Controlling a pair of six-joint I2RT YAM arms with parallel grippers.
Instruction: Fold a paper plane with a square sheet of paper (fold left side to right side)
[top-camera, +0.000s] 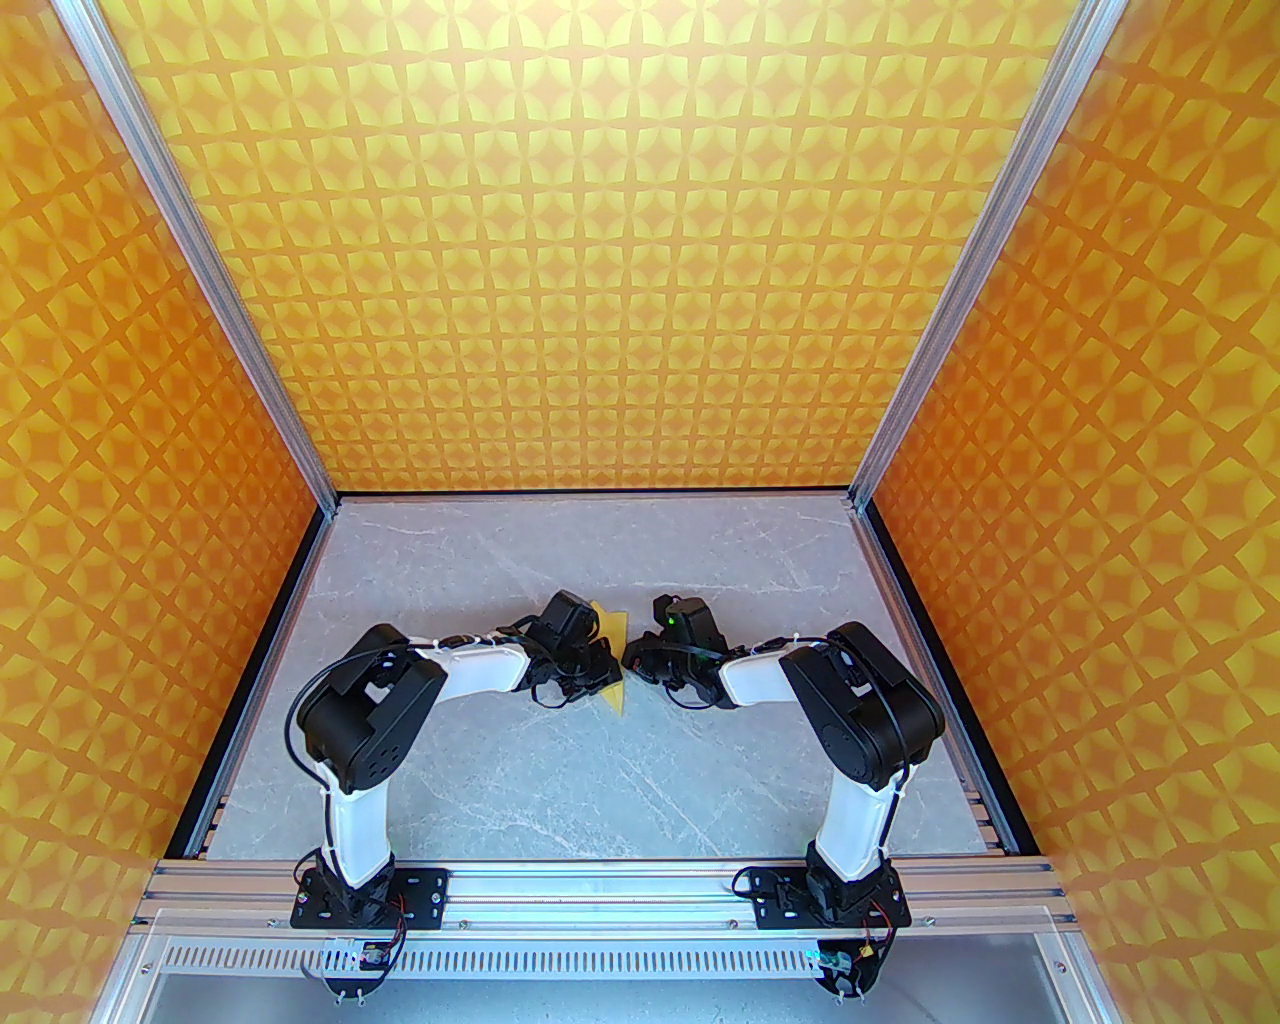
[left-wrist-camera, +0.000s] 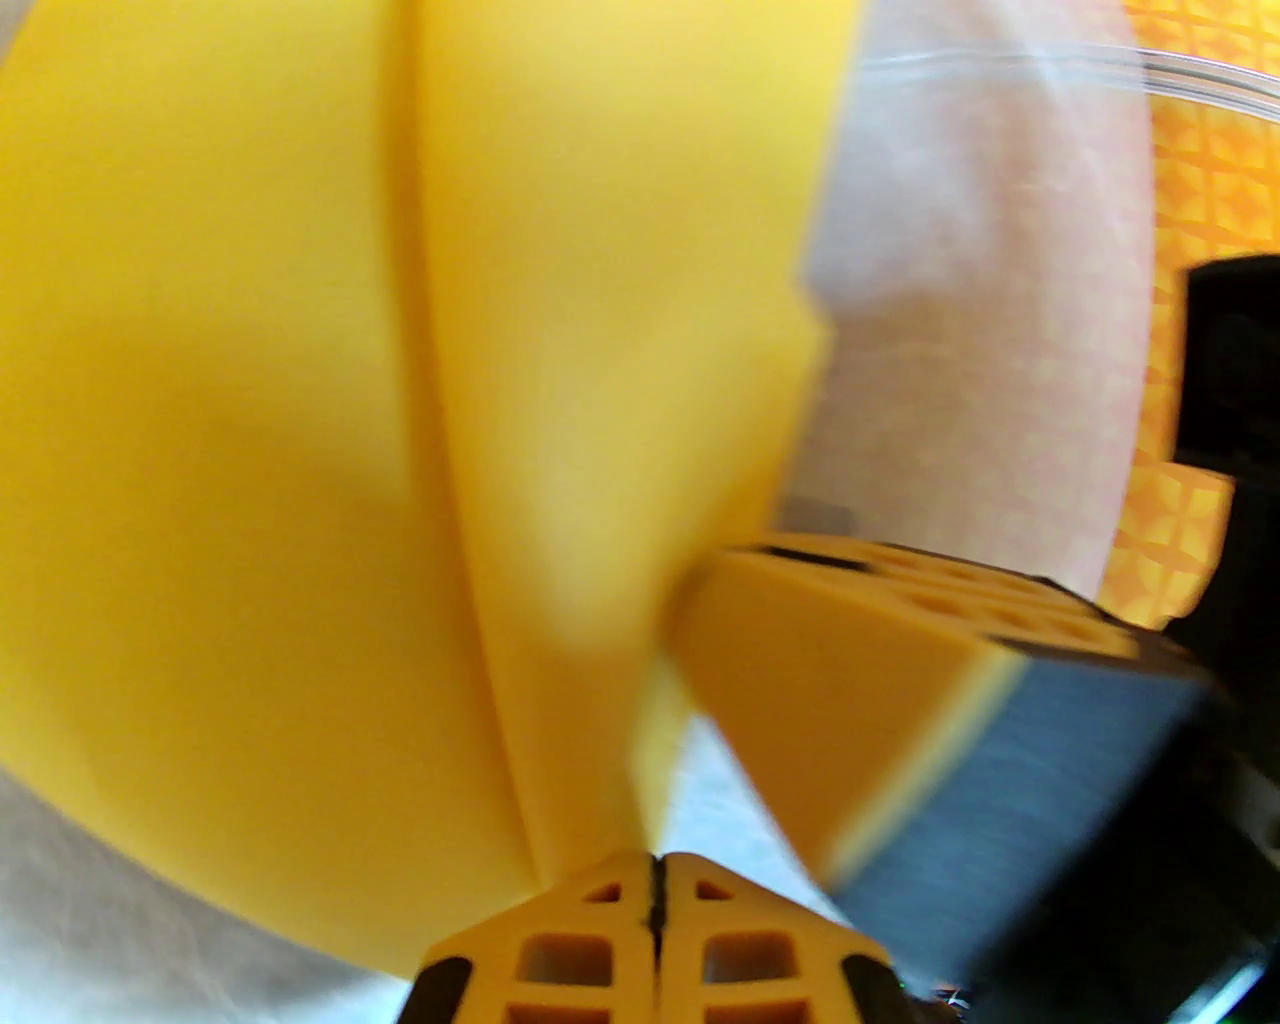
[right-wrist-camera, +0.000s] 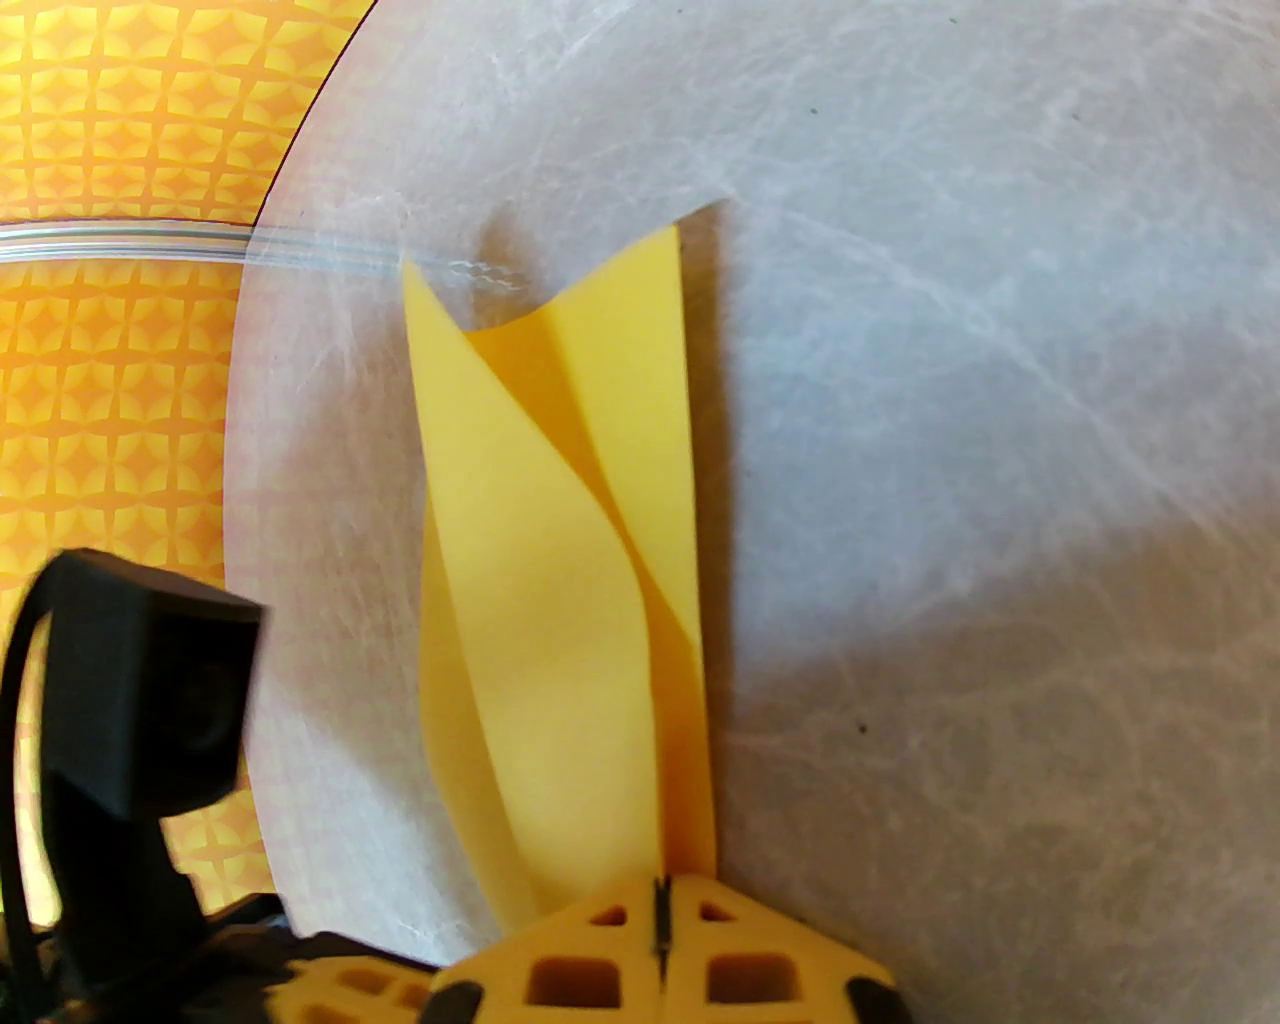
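Note:
The square sheet of paper is plain bright yellow and stands folded into a long narrow shape at the middle of the table, between my two grippers. In the left wrist view the paper looms large with a crease down it, and my left gripper is shut on its lower tip. The right gripper's fingers press against the paper's edge there. In the right wrist view the paper rises as layered flaps from my right gripper, which is shut on its bottom end. From above, the left gripper and right gripper almost meet.
The grey marble table is enclosed by orange-yellow star-patterned walls at the back and on both sides, with aluminium posts at the corners. The left arm's wrist camera sits close to the paper's left side.

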